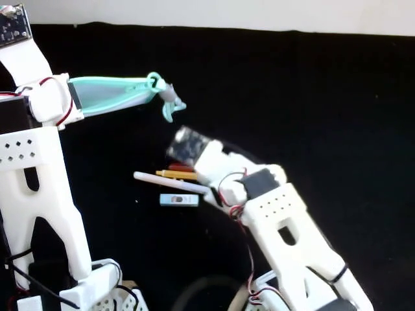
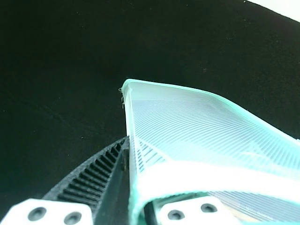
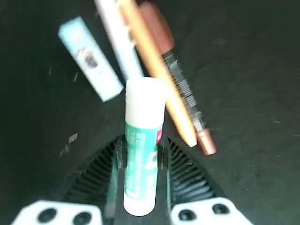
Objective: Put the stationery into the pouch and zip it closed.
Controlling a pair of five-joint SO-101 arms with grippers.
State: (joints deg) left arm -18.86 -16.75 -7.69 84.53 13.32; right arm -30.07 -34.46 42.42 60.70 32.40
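Observation:
My left gripper (image 2: 127,150) is shut on one end of the teal mesh pouch (image 2: 197,136). It holds the pouch (image 1: 113,94) level above the table, with the zipper pull (image 1: 170,103) dangling at the far end. My right gripper (image 3: 143,140) is shut on a white and green glue stick (image 3: 142,154), low over the table beside the pile of stationery. In the pile lie a white pen (image 1: 165,181), an orange pencil (image 1: 176,174), a reddish-brown marker (image 3: 185,98) and a light blue eraser (image 1: 179,199). The right arm's wrist (image 1: 191,148) covers its fingers from above.
The black table top (image 1: 311,97) stretches wide to the right and behind the pouch. The left arm's white base (image 1: 39,194) stands at the near left. A white wall edge (image 1: 259,13) runs along the back.

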